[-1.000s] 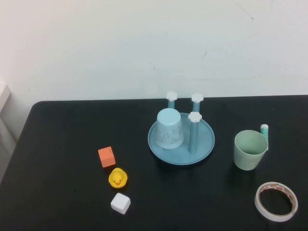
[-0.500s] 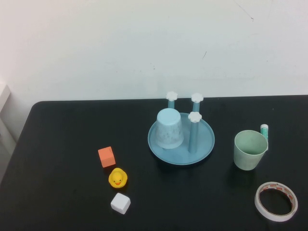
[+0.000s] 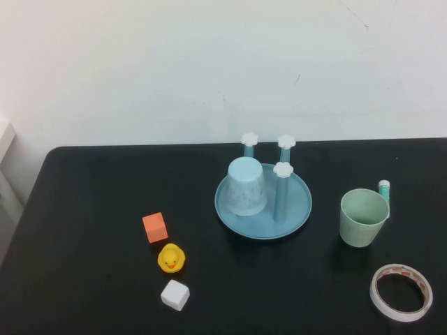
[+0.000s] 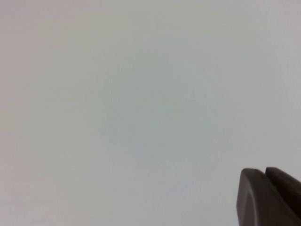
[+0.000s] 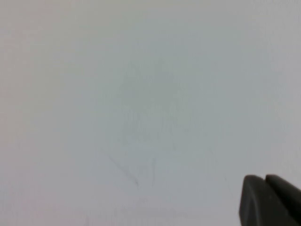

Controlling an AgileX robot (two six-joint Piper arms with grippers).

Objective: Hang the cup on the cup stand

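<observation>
The cup (image 3: 363, 218), a matte mint-green tapered tumbler with no handle, stands upright and mouth-up on the black counter (image 3: 84, 279), to the right of the stand (image 3: 297, 209) and apart from it. Just behind the cup a small white-and-green tube (image 3: 383, 188) shows past its rim. The stand is a round teal tray of smooth plastic with upright blue pegs topped by white flower-shaped caps; a pale blue speckled cup (image 3: 246, 185) sits upside down over its left part.

Nearer the front right lies a flat ring of tape (image 3: 400, 292). On the left side of the counter sit an orange cube (image 3: 155, 227), a yellow rubber duck (image 3: 171, 258) and a white cube (image 3: 174, 294), in a loose line.

Neither arm appears over the counter. The left pincer (image 4: 269, 197) and the right pincer (image 5: 270, 200) each show only as a dark tip against a plain pale wall; the two dark pieces lie pressed together, so both look narrow and hold nothing.
</observation>
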